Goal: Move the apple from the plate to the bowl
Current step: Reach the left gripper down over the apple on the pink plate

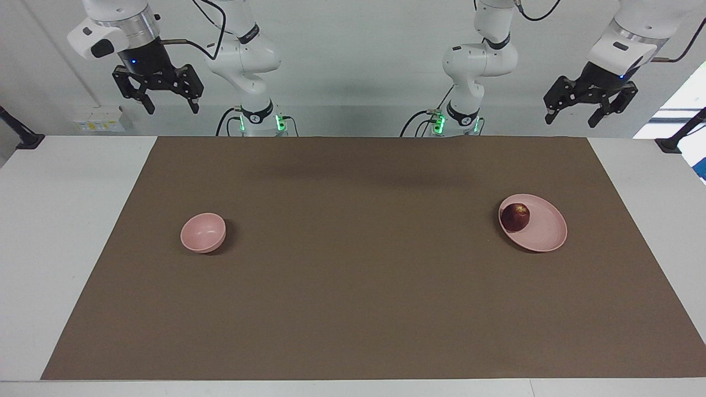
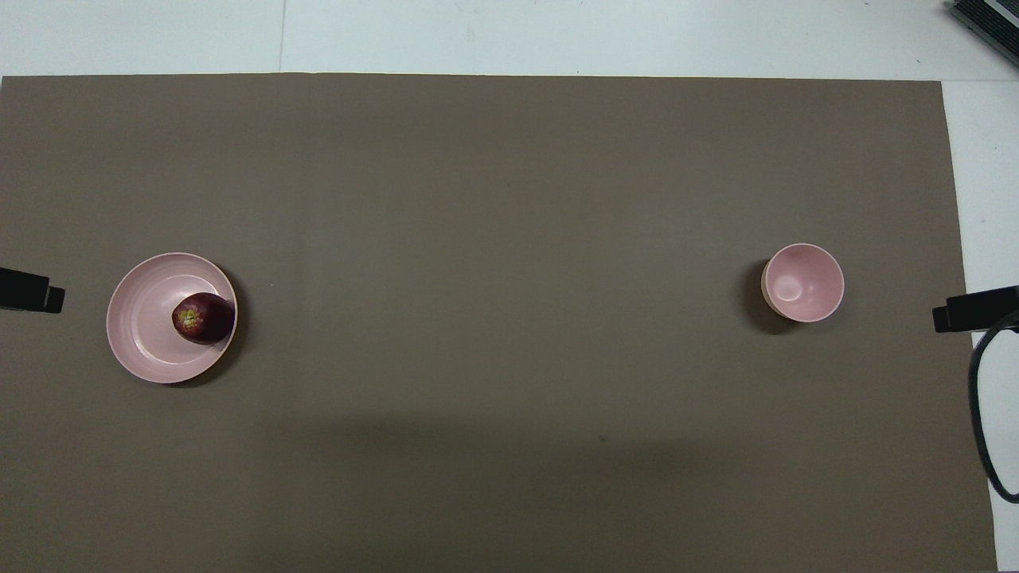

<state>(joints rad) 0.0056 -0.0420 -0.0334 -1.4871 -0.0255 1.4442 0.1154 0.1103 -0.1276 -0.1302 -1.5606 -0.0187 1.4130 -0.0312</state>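
The dark red apple lies on the pale pink plate toward the left arm's end of the brown mat, on the side of the plate toward the mat's middle. The overhead view shows the apple with its yellowish spot up, on the plate. The small deep pink bowl stands empty toward the right arm's end; it also shows in the overhead view. My left gripper hangs open and empty, high over the table's edge by the robots. My right gripper hangs open and empty, equally high. Only my right arm waits.
A brown mat covers most of the white table. Black clamp mounts sit at the table's corners near the robots. A wide stretch of bare mat lies between plate and bowl.
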